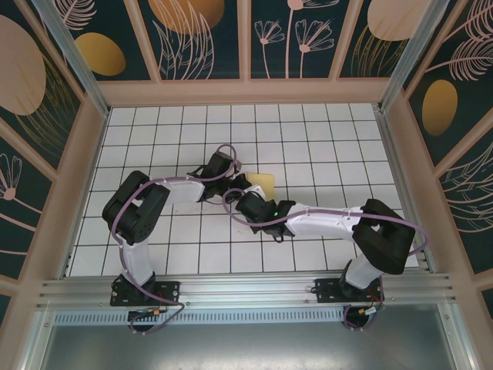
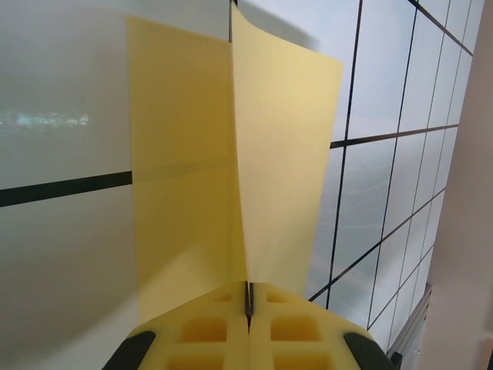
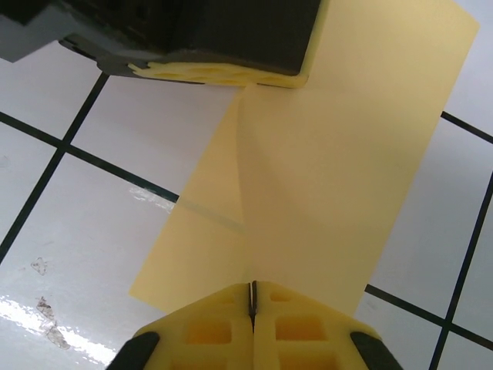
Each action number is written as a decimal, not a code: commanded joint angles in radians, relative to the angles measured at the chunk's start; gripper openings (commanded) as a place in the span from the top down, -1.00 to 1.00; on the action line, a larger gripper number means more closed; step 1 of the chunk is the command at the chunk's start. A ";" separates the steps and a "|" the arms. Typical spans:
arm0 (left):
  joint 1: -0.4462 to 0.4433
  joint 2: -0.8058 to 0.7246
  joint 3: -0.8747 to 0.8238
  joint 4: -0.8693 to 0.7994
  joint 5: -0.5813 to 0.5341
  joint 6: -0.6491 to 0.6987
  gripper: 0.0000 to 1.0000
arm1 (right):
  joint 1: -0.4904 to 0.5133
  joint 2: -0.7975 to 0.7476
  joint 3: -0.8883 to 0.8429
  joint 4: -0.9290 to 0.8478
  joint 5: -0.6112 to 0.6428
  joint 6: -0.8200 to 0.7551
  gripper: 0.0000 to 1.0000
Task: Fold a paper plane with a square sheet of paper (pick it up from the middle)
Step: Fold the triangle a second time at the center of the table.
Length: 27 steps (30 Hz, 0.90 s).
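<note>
In the overhead view the wrists of the left arm [image 1: 139,212] and the right arm [image 1: 331,220] are covering most of the square sheet of paper [image 1: 263,183]. Only a small pale-yellow patch is showing, near the middle of the bench [image 1: 323,139] and well apart from every edge. The jaw tips are being hidden there.

In the left wrist view the left jaws are standing closed. Their yellow pads [image 2: 217,307], moulded with square recesses, are pinching the near edge of the sheet at its crease. The pinched strip itself is lying out of sight between the pads.

In the right wrist view the right jaws are likewise closing on the opposite edge. The dark housing of the left jaws is crossing the top of the frame and concealing the far end of the sheet.

The paper is thin, smooth and matte. It is folding along one sharp centre crease, with two flat flaps spreading apart and a dark tile line showing faintly through. Whether it is touching the bench cannot be told. The bench surface is glossy white tile with dark grid lines.
</note>
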<state>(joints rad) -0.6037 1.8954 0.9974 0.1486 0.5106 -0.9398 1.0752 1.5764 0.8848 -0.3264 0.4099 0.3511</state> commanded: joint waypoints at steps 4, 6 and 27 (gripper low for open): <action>0.017 -0.093 0.031 -0.110 -0.117 0.065 0.40 | -0.034 -0.026 0.045 0.035 -0.101 0.027 1.00; 0.029 -0.130 0.017 -0.124 -0.149 0.071 0.30 | -0.046 -0.025 0.057 0.057 -0.138 0.041 1.00; 0.059 -0.375 -0.128 -0.167 -0.354 0.049 0.00 | -0.228 -0.111 0.069 -0.033 -0.269 0.285 0.96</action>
<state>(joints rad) -0.5476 1.5478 0.8688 -0.0097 0.1806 -0.8814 0.8875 1.5337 0.9745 -0.3344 0.1806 0.5648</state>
